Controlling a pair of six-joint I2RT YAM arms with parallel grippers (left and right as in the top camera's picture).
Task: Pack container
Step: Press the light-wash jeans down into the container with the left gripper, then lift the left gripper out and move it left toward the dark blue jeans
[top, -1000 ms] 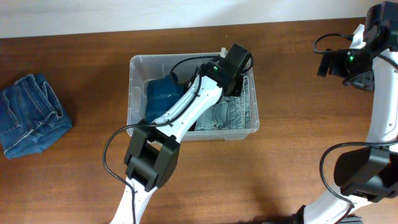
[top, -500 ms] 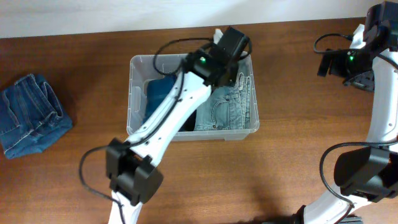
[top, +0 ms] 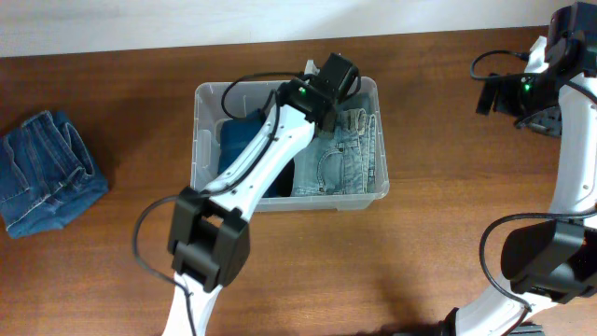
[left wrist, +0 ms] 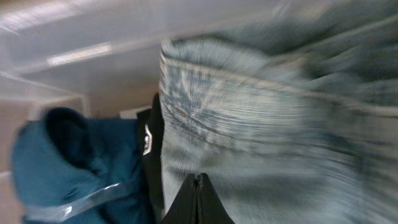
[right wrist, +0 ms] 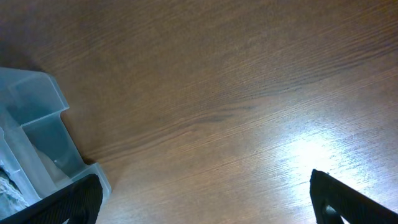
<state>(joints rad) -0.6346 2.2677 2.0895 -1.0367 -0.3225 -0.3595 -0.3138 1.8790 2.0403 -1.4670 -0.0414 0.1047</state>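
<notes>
The clear plastic container (top: pixel 200 140) stands mid-table. It holds pale blue jeans (top: pixel 347 161) on its right side and a dark teal garment (top: pixel 242 142) on its left. My left gripper (top: pixel 333 86) hangs over the container's far edge, above the jeans. In the left wrist view its fingertips (left wrist: pixel 198 186) are pressed together with nothing between them, just above the pale jeans (left wrist: pixel 267 124), with the teal garment (left wrist: pixel 74 155) to the left. My right gripper (top: pixel 504 93) is at the far right; the right wrist view shows it (right wrist: pixel 202 199) wide open and empty over bare wood.
A folded pair of darker blue jeans (top: pixel 47 182) lies at the table's left edge. A corner of the container (right wrist: pixel 37 124) shows at the left of the right wrist view. A black item (left wrist: pixel 152 155) lies between the two garments in the container.
My left gripper has drawn back and to the left, from over the pale jeans toward the container's far wall. The jeans stay in the container. The right arm has not moved.
</notes>
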